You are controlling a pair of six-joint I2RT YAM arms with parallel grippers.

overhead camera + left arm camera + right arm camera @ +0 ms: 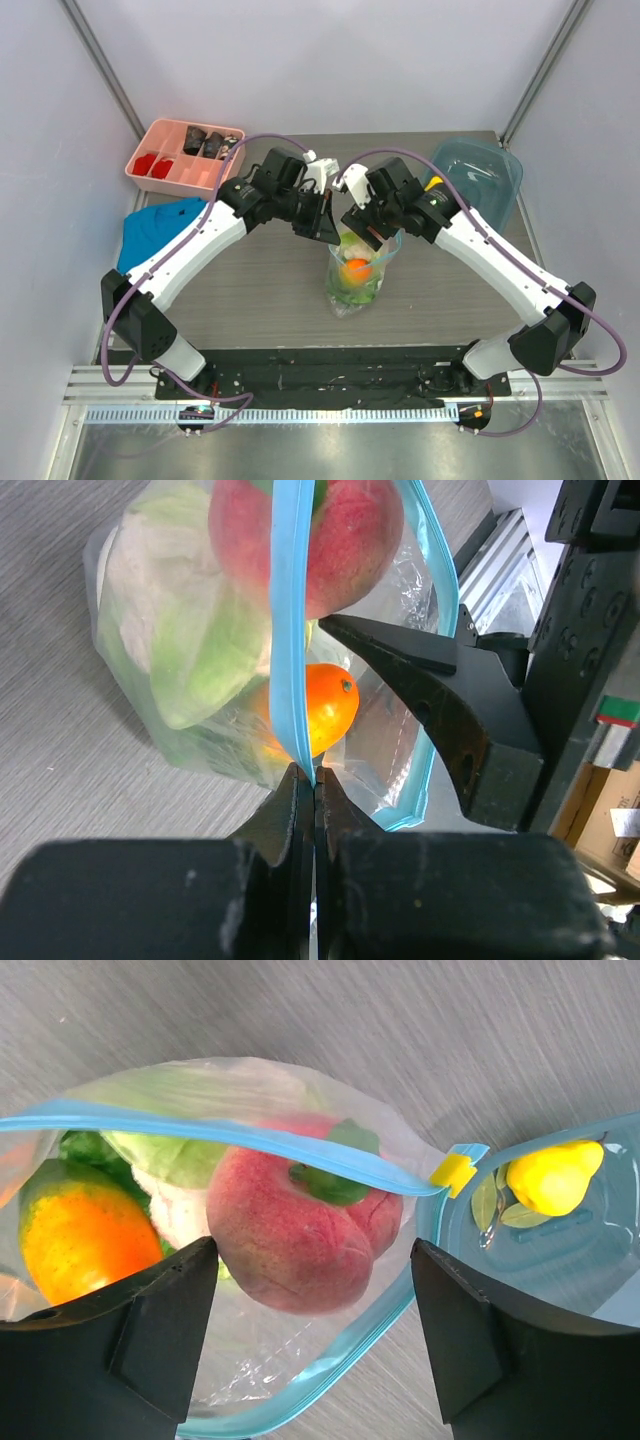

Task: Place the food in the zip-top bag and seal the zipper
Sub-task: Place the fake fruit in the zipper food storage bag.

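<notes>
Left gripper point(314, 780) pinched tight on the zipper point(288, 630). The zip-top bag point(350, 300) is mid-table point(250, 290), mouth gaping. Right gripper point(312, 1255) spread wide over the mouth, gripping nothing. In the bag: red fruit point(290, 1250), orange fruit point(75, 1245), cabbage point(190, 650). Yellow fruit point(553, 1175) in teal bowl point(600, 1290). Sticker on cardboard box point(600, 800) is unreadable.

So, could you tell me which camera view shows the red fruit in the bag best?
The right wrist view: the red fruit shows nearly whole inside the clear bag, with the zipper crossing its top. The left wrist view cuts it off at the frame's top edge; in the top external view it cannot be made out.
</notes>
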